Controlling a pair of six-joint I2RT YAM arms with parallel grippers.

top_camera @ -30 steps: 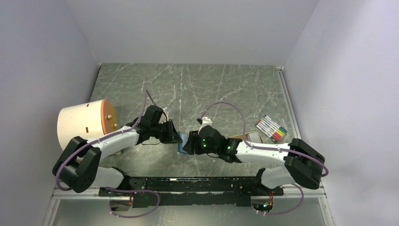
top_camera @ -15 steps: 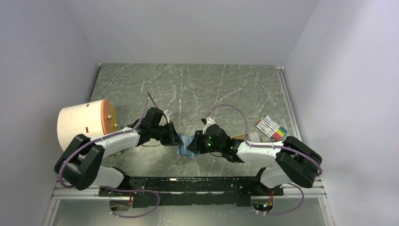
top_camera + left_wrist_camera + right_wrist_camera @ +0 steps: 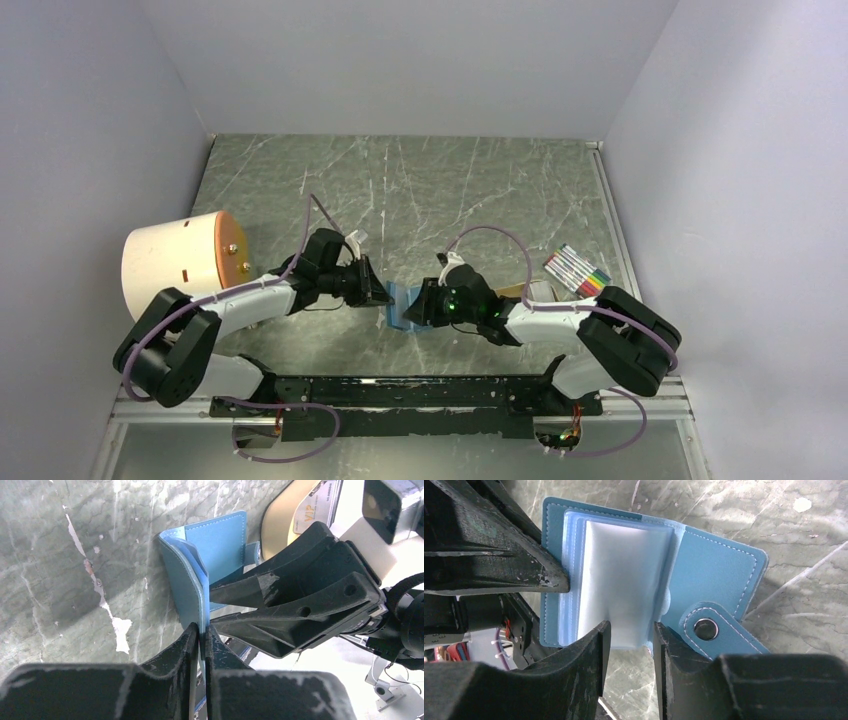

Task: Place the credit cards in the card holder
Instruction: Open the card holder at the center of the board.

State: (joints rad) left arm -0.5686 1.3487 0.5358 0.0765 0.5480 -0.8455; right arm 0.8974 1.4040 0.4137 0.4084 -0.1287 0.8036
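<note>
Marble table [image 3: 480,190], left pincer [image 3: 200,639] pinching card holder [image 3: 220,545]

You were clearly working in a lab test cell: plain pale walls [image 3: 90,110] boxed in a marble-look table [image 3: 420,190], with a metal mounting rail [image 3: 400,392] along its near edge.
</note>
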